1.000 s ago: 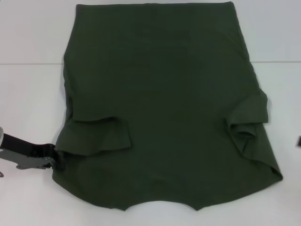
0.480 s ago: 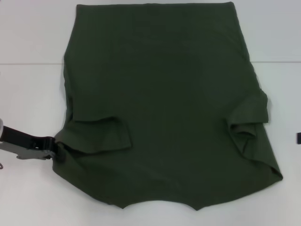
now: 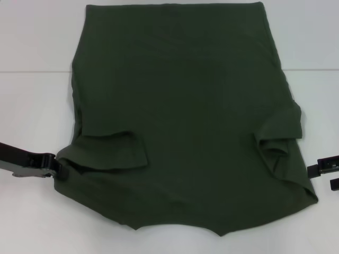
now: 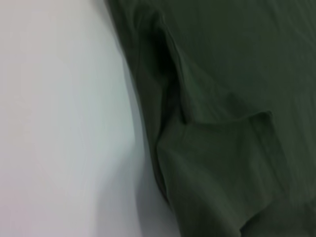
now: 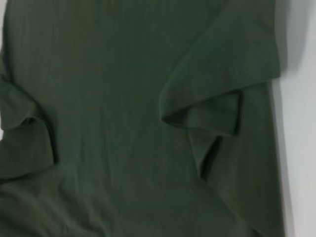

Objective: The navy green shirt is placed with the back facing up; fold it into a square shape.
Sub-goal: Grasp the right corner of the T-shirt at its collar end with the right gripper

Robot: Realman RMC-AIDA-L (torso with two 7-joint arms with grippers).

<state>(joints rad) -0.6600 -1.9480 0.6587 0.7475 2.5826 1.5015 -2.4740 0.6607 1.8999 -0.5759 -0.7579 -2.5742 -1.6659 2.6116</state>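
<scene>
A: Largest first. White table (image 3: 32,106), bare on both sides of the cloth, with a faint seam line across the far part.

B: The navy green shirt (image 3: 185,106)?

A: Lies flat in the middle of the table, covering most of it. Straight hem at the far edge, curved neckline at the near edge, the near corners almost at the picture's border. Both short sleeves are folded inward onto the body: left sleeve (image 3: 114,151) a flat flap, right sleeve (image 3: 278,135) bunched with an open pocket of shadow.

B: Wrist cameras add anything?

A: Left wrist view: shirt edge (image 4: 163,148) against the table, a deep crease, nothing of the arm's own fingers. Right wrist view: the folded right sleeve (image 5: 217,98) and a strip of table; no fingers either.

B: Grippers?

A: Left gripper (image 3: 57,168) low at the shirt's left edge, just below the folded sleeve, its tip touching the cloth and seemingly pinching the edge; the cloth hides the fingertips. Right gripper (image 3: 327,170) only partly in frame, just off the shirt's right edge, not touching. Spread, not pressed together.
</scene>
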